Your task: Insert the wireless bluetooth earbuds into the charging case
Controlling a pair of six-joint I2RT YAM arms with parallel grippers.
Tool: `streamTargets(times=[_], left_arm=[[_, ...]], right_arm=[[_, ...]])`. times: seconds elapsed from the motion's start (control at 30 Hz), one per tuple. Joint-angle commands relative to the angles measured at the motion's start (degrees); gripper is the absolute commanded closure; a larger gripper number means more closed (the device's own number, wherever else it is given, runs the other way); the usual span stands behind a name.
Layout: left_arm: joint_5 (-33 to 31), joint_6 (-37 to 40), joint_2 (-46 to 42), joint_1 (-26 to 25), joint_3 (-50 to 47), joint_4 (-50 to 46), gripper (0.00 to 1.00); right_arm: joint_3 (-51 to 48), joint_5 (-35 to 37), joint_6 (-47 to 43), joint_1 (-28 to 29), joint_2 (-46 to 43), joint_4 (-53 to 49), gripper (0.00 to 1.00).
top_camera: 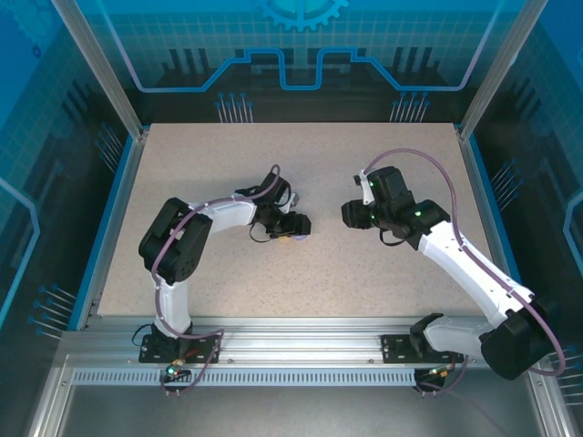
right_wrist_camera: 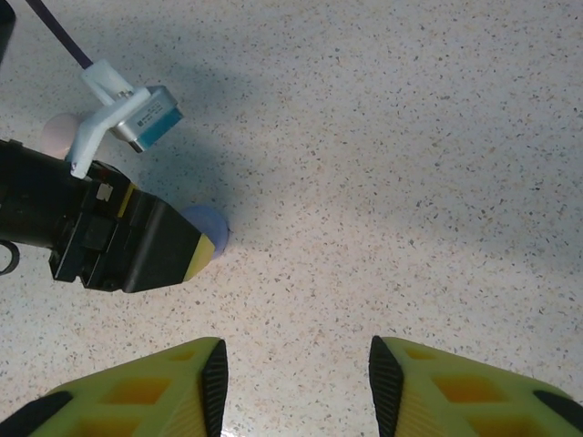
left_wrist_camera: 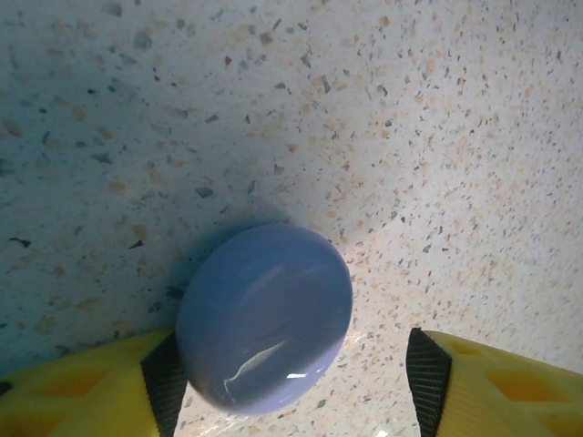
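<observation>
Case within L end effector

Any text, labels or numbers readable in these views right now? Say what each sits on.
No text can be read.
Label on the silver-blue module: print too small to read.
Lilac case: no marking shows.
Back wall: gear graphic, no words.

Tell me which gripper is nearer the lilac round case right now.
Left. The left gripper has its open fingers on either side of the lilac case. The right gripper hangs open and empty off to one side, with bare table between it and the case.
</observation>
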Motion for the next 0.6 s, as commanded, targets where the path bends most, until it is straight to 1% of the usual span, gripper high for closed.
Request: streamTargets(times=[0.0,0.13,0.33,0.4,0.57], left_arm=[[-6.1,2.1,-2.9,0.4,-1.3,-3.3,0.28],[-10.1,4.0,-8.4,0.4,-3.1,-3.3,0.25],[-18.9,8.4,-19.2,1.1,-6.7,-3.2,0.23],[-21.5,9.8,-22.7,2.0,-8.3,-2.4,0.22],[-26.0,12.8,-29.3,5.2,-12.7,0.6,0.20]], right_arm=[[-1.2,1.1,0.3,-1.1,-0.9,0.2,0.51],[-3.5,4.6,-0.9,-2.0,-1.2,2.4,0.49],[-9.6,11.6,-2.6,-5.5,-3.2,9.7,0.47],[-12.6,14.0,-3.6,-7.1,-3.7,13.1,0.47],[-17.0,16.4,-6.3,-11.8,-2.6,20.6,0.45]])
